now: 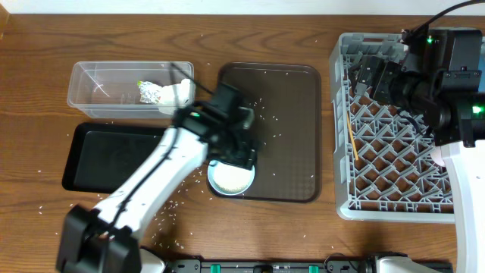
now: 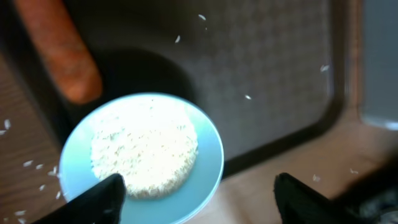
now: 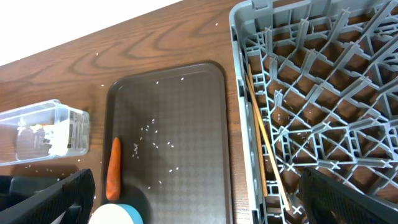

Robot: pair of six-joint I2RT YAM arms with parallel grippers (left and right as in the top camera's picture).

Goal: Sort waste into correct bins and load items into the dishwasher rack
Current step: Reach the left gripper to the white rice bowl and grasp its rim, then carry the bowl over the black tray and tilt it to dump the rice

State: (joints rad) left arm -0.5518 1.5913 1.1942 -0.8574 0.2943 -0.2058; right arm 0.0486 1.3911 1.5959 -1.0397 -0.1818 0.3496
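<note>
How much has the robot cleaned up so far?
Partly done. Trash sits in the clear tub, and chopsticks lie in the rack. Right now the open left gripper hovers at the rice-filled cup. Still left: that cup, the carrot and loose rice on the brown tray.

I see the left gripper (image 2: 199, 196) spread wide, a blue cup (image 2: 208, 155) of rice (image 2: 146, 146) just ahead of one finger, and a carrot (image 2: 62, 50) beyond.
</note>
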